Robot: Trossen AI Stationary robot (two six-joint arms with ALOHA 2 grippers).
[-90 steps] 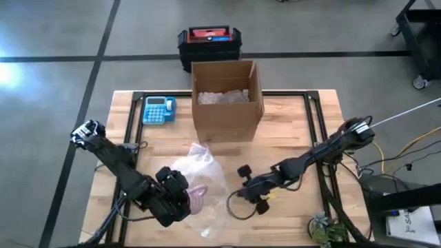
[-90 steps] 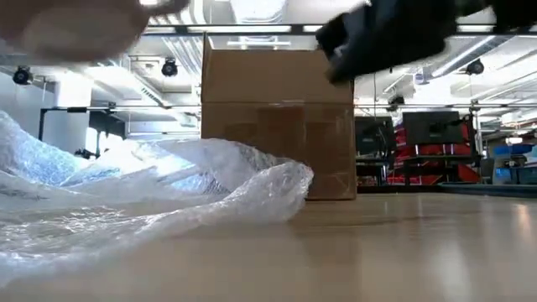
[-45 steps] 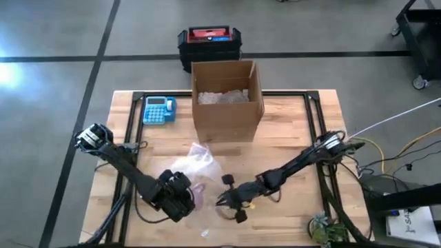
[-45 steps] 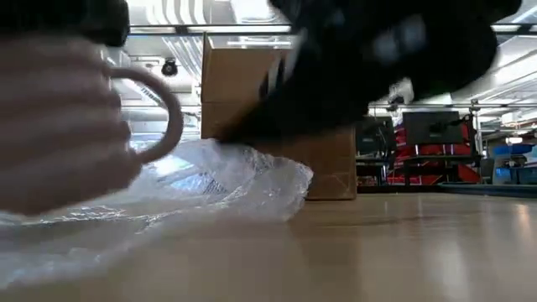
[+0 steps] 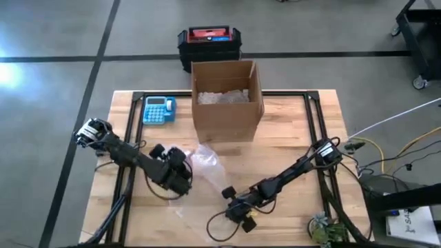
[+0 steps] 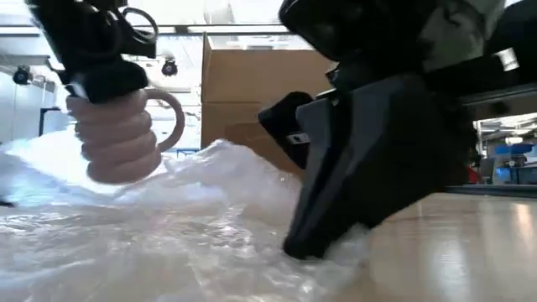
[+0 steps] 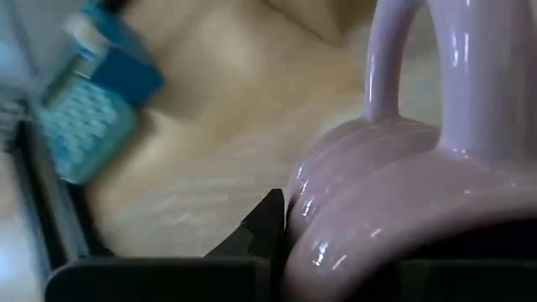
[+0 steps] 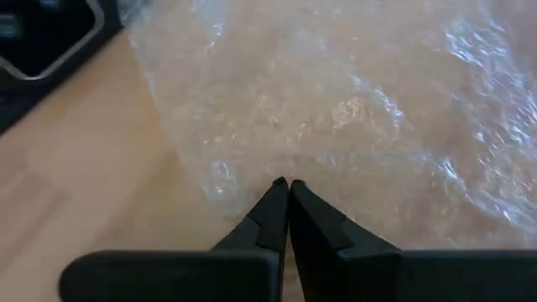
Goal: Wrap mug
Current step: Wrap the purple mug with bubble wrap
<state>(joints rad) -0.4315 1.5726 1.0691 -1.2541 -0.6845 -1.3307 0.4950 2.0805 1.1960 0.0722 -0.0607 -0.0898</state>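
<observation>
Overhead, high view: left claw point(image 5: 180, 167) carries the mug at about 9 o'clock of the bubble wrap point(image 5: 204, 160); right claw point(image 5: 233, 204) sits at the sheet's 5 o'clock edge, on the table point(image 5: 289, 124).
Low view: mug point(image 6: 123, 134) hangs upright above the sheet, handle toward the cardboard box point(image 6: 252, 84); right claw's fingers closed, pressing onto the wrap.
Left wrist view: claw clamped on the mug's ribbed body.
Right wrist view: fingers together at the wrap's edge; whether they pinch it, cannot tell.
Count: one mug, one sheet, one box, one calculator point(image 5: 158, 109).

Pink ribbed mug point(image 6: 120, 138) upright, above crumpled bubble wrap point(image 6: 168, 226)
</observation>
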